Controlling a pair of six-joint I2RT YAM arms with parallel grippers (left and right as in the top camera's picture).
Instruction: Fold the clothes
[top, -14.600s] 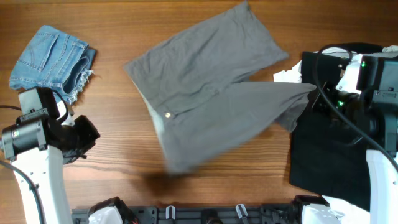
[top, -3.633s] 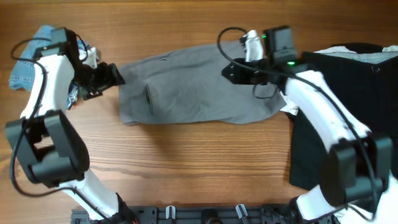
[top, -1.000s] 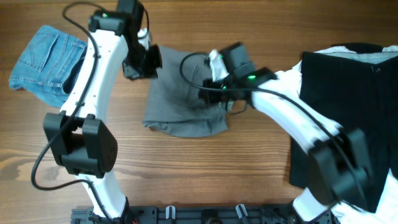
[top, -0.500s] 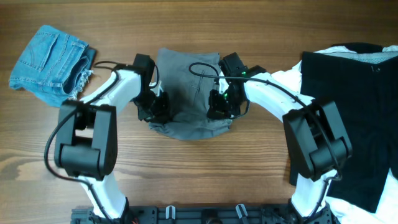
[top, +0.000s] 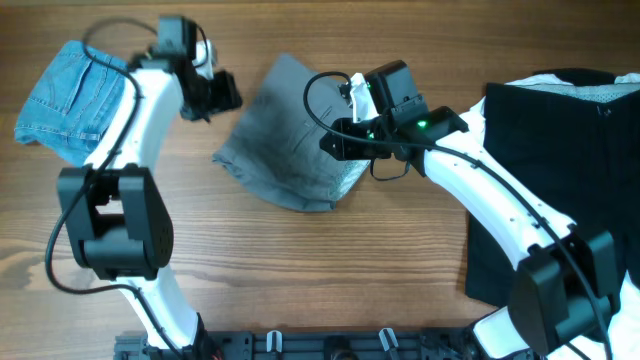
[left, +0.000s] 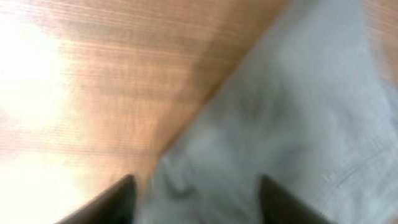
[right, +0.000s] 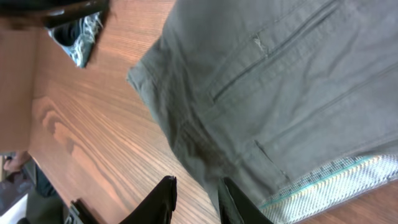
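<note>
1. Left claw (top: 228, 98): jaws wide, nothing between them. The left wrist view is blurred, but both fingertips show with a broad gap.
2. Grey shorts (top: 290, 140): a folded bundle flat on the table (top: 300, 260). They lie just ahead of the left claw's tips, near but apart in the overhead view. The wrist view shows grey cloth ahead of the tips and bare wood off to one side.
3. Right claw (right: 200, 199): jaws narrow, a small gap between the tips. It sits over the bundle's edge on the side away from the left claw. The gap is empty; the cloth is lying well below the tips.
4. Ahead of the right claw: slit pocket (right: 273, 62) facing up. A pale patterned lining (right: 336, 180) shows at the bundle's edge, off to one side of the tips.
5. Denim shorts (top: 75, 95): behind the left claw, beside its arm, well apart from the grey pair.
6. Black shorts (top: 540, 170): well behind the right claw, back along its arm.
</note>
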